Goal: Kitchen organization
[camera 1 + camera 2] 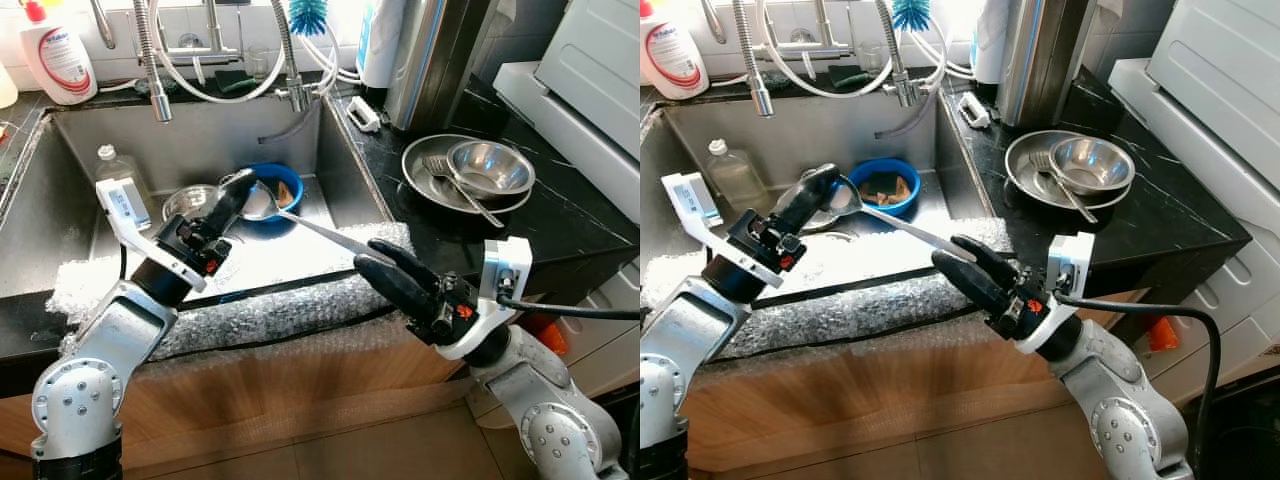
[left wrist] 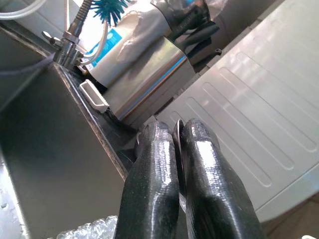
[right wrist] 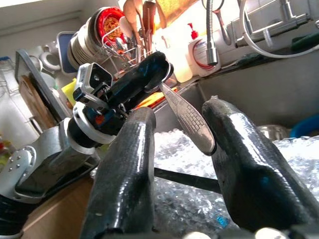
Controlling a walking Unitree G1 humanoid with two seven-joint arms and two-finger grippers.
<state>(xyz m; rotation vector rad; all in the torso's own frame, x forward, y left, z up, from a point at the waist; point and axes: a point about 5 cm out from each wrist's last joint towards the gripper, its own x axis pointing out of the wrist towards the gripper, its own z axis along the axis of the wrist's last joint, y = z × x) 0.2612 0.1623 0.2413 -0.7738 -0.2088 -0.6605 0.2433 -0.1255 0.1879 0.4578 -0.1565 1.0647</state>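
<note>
Right now the left gripper (image 1: 236,193) is pinched on the bowl end of a long metal spoon (image 1: 300,222), holding it over the sink (image 1: 60,215), while the right gripper (image 1: 385,265) stands spread around the handle tip, not yet clamped. The spoon's long axis slants from the sink's middle out over the front edge of the table (image 1: 590,235). The right arm is plainly nearer the handle. Beyond it, a steel bowl (image 1: 490,165) and fork (image 1: 455,187) crowd the table's right side; open room lies toward the front.
</note>
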